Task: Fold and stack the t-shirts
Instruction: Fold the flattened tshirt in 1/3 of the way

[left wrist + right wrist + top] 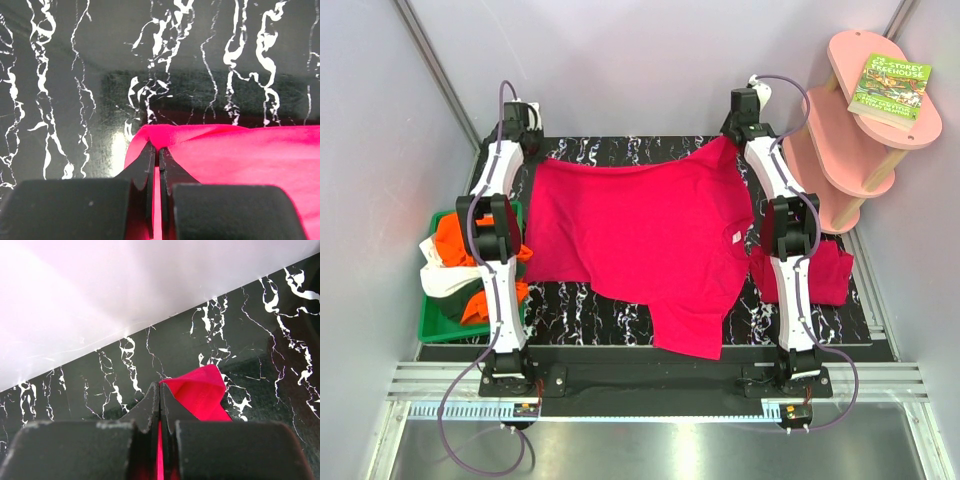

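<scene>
Crimson t-shirt (650, 240) everywhere; tray (438, 325) overhead only

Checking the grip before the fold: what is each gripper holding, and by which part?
Both hold the spread crimson t-shirt: the left gripper pinches its far left corner, the right gripper its far right tip, jaws shut on cloth.

"STOREY TREEHOUSE" can be read on the green paperback book (891, 90) laid on the pink wooden shelf's (844, 52) top tier.

Robot lab cell: plain white panel walls (620, 60), aluminium rail frame (890, 378), marble-print table (570, 312).
</scene>
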`<action>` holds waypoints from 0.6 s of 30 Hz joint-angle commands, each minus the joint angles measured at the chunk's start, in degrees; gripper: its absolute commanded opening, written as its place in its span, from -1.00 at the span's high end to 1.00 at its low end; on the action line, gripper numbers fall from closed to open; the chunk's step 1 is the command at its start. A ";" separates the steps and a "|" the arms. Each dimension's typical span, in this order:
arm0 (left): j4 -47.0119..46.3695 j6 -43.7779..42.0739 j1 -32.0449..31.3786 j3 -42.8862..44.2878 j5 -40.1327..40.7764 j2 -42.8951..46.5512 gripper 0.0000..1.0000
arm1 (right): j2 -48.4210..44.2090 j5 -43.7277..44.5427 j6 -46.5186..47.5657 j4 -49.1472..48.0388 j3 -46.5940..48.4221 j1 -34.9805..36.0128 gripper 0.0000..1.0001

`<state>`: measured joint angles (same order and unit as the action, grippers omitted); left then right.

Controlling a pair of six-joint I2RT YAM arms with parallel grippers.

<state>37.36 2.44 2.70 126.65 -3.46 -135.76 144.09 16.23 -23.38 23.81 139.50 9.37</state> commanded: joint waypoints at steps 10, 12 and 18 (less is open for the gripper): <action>-2.47 -1.03 -0.24 -6.76 -0.75 13.15 1.00 | -11.89 1.61 2.72 -0.61 -6.42 0.74 1.00; -2.65 -1.47 -0.24 -9.82 -0.75 15.61 1.00 | -13.83 2.14 3.16 -0.70 -7.49 1.18 1.00; -2.73 -1.82 -0.15 -12.13 -0.14 15.97 1.00 | -11.21 1.97 4.31 -1.05 0.40 1.18 1.00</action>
<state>37.15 1.48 2.37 115.66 -3.51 -121.64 135.17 16.91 -20.71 25.12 133.40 10.13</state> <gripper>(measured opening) 0.024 0.011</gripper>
